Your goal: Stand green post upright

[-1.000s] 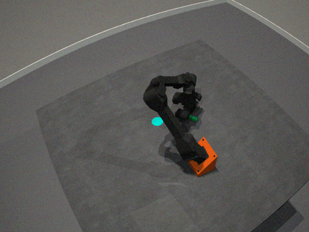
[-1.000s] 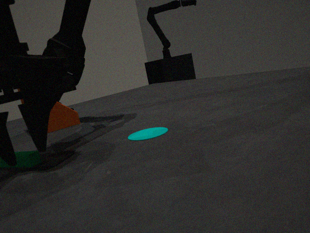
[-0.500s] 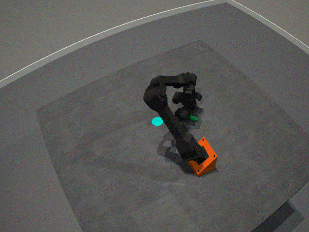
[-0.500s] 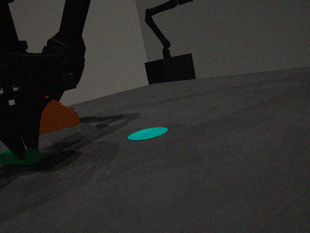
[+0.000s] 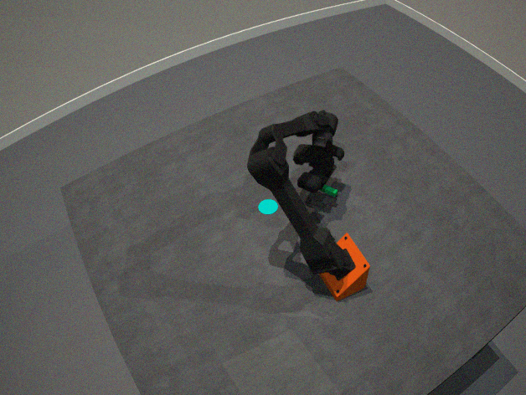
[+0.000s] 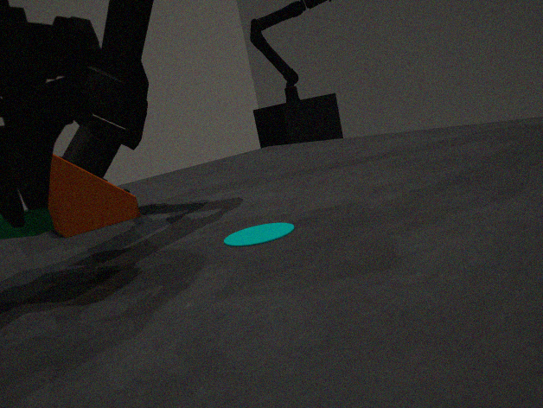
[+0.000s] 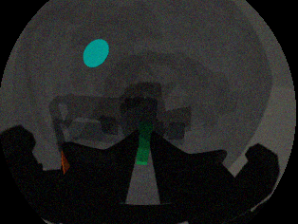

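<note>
The green post (image 5: 331,191) (image 6: 38,224) (image 7: 143,154) is held off the table, still roughly level rather than upright. My gripper (image 6: 27,215) (image 7: 144,132) is shut on the green post, with the fingers on its two sides; part of the post is hidden by the fingers. The cyan circle (image 5: 267,207) (image 6: 258,234) (image 7: 96,53) lies flat on the table with nothing on it. It is left of the post in the top view, and at the upper left in the wrist view.
The orange base (image 5: 360,265) (image 6: 90,201) (image 7: 65,162) of my arm stands in front of the post in the top view. My upper arm passes just right of the circle there. A dark box (image 6: 303,120) with a thin jointed arm stands at the back in the exterior view.
</note>
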Controlling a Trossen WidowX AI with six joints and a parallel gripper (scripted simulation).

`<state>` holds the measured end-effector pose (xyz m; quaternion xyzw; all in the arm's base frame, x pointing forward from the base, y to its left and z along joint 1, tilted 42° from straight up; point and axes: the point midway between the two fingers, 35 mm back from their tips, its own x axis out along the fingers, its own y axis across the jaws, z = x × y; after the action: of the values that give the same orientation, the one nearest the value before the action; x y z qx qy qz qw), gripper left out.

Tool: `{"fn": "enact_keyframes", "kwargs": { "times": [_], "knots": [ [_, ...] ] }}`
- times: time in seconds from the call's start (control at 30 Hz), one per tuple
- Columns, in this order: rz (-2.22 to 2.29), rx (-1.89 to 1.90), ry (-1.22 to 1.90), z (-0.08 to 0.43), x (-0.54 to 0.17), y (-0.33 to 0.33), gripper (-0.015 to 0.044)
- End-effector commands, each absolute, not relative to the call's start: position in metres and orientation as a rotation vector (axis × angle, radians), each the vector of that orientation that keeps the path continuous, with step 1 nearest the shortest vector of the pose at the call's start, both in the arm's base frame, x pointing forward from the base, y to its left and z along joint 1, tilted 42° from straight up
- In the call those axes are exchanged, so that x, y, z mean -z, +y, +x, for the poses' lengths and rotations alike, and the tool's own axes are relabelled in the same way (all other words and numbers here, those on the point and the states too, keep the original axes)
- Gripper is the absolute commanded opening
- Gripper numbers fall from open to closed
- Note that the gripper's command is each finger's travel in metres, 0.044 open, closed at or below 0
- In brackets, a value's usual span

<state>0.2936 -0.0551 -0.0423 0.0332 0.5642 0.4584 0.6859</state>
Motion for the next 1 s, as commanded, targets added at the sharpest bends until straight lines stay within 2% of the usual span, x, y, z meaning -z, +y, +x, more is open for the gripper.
{"fn": "enact_keyframes", "kwargs": {
  "times": [0.0,0.6,0.97],
  "knots": [
    [0.058,-1.019,1.257,0.296,0.031,-0.067,0.0023],
    [0.06,-1.021,1.258,0.293,-0.013,-0.101,0.0023],
    [0.151,-0.941,1.32,0.303,-0.029,-0.089,0.0023]
  ]
}}
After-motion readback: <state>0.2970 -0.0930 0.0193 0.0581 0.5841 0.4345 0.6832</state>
